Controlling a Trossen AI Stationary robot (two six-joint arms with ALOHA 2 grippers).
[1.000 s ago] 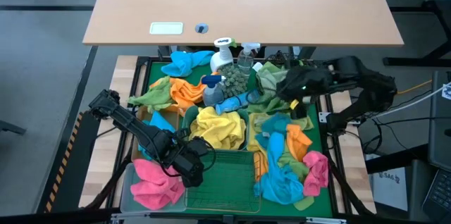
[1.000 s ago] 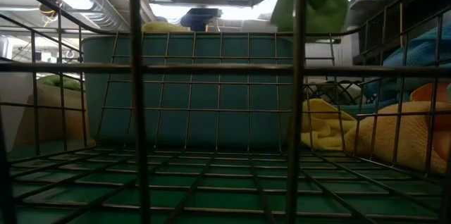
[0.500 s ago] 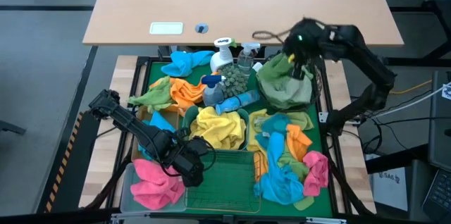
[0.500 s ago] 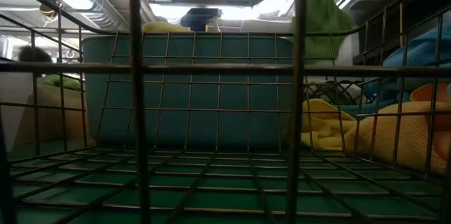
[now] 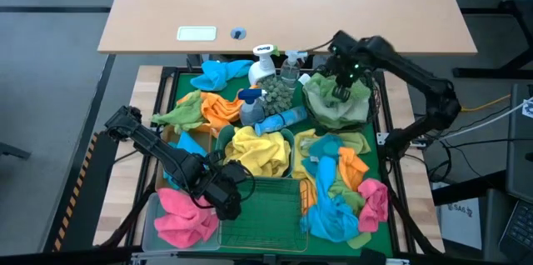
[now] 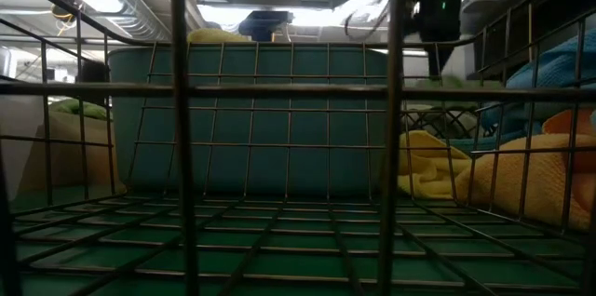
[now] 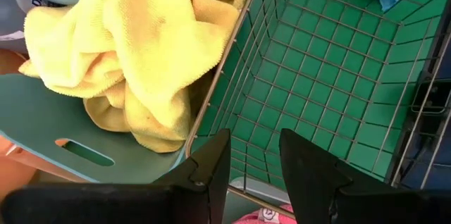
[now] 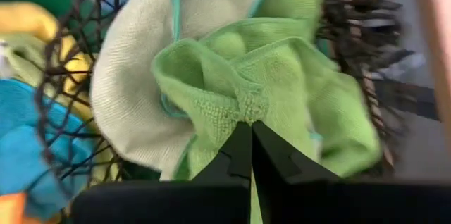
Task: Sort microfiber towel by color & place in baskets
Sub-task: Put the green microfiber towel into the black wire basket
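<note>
A round black wire-mesh basket (image 5: 366, 115) at the far right holds green towels (image 5: 333, 107). My right gripper (image 5: 341, 90) stands over it, shut on a bright green towel (image 8: 282, 76). That towel lies on a paler green one (image 8: 134, 104). My left gripper (image 7: 254, 168) hangs open near the front left. It is above the rim between the teal tub (image 7: 63, 111) of yellow towels (image 7: 141, 55) and the green wire basket (image 7: 317, 76), and touches nothing. A pink towel (image 5: 179, 215) lies in the clear bin (image 5: 150, 233). My right gripper pinches a gathered fold of the bright green towel (image 8: 243, 111) between its two fingertips. The fingers come from above and point down. The rest of the towel is bunched below the fingers, inside the black mesh basket on the paler towel.
Loose orange, blue, green and pink towels (image 5: 337, 182) are piled at the right front, and more lie at the far left (image 5: 204, 107). Spray bottles (image 5: 265, 65) stand at the far middle. A wooden desk (image 5: 283, 7) lies beyond the table's far edge.
My right gripper has carried the green towel from the table's right middle toward the far edge. It then sank over the black mesh basket, turning as it went. The towel hung high below the fingers before and now sits down in the basket.
</note>
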